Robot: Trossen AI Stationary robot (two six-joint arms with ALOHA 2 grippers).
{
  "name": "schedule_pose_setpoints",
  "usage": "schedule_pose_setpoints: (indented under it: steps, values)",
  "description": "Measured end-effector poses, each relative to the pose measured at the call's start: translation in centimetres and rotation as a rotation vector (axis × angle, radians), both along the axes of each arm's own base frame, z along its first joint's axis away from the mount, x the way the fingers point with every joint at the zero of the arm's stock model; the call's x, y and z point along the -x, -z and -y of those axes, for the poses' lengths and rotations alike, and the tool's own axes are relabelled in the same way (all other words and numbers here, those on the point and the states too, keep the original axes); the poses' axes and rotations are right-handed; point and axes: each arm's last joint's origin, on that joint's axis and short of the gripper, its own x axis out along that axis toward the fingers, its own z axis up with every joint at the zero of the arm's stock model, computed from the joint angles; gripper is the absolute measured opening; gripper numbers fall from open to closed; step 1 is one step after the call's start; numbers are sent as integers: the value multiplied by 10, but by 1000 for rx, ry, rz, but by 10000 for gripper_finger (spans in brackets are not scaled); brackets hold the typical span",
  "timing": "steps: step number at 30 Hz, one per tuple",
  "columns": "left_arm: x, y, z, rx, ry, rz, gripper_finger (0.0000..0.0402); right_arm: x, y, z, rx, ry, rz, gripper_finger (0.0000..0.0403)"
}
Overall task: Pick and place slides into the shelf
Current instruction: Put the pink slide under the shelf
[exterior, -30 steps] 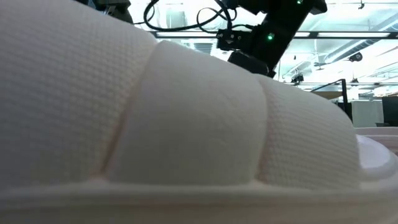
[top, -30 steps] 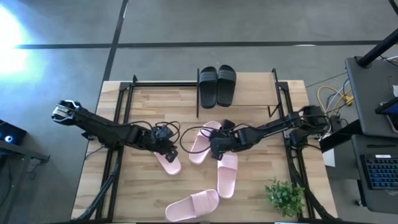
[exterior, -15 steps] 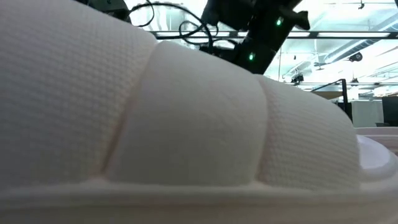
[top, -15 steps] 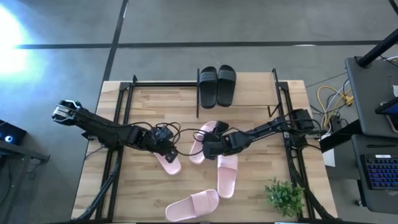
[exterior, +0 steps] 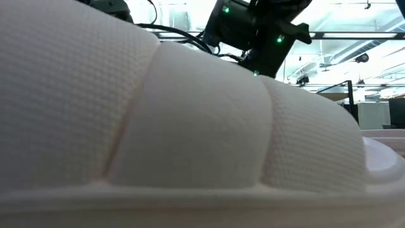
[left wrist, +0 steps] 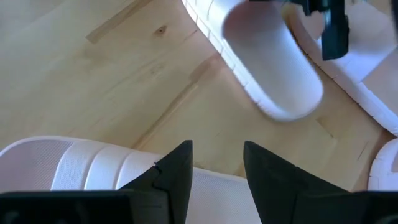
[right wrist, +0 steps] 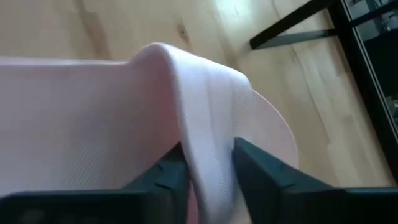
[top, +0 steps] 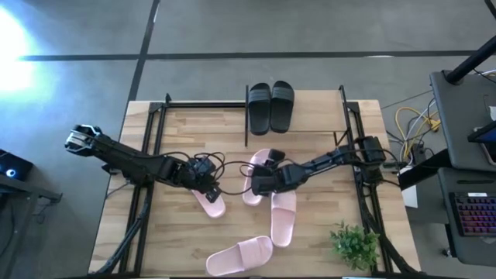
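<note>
The right tool (top: 256, 184) pinches the strap of a pink slide (right wrist: 205, 112) at the worktop (top: 325, 232) centre; at its 9 o'clock, the left tool (top: 211, 189) is spread over another pink slide (top: 211, 203)

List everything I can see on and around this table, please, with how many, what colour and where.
Pink slides: four, pale pink, loose on the tabletop's middle and front.
Black slides: two, black, side by side on the shelf at the back.
Shelf: one, thin black bars, back of the table.
Plant: one, green, front right corner.
Keyboard: one, dark, beside the table on the right.
Left gripper: black, over a pink slide, fingers apart.
Right gripper: black, fingers pinching a pink slide's strap.
</note>
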Motion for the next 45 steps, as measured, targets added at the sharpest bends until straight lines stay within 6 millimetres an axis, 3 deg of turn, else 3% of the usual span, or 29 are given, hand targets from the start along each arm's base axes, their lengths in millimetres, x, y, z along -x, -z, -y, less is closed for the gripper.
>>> schedule_pose_setpoints:
  steps: [6,14,23,33,45]
  values:
    - [0,0,0,0,-1,1,128,-2,-2,13,24,18,-13,16]
    - [0,0,0,3,-5,2,128,-2,-3,42,106,92,-33,22]
    - [0,0,0,2,-4,1,128,-9,-6,58,204,34,-40,11]
    - [0,0,0,-3,2,-1,128,-9,-7,80,273,63,-78,36]
    - [0,0,0,-12,13,-3,128,-8,-4,73,202,9,-94,106]
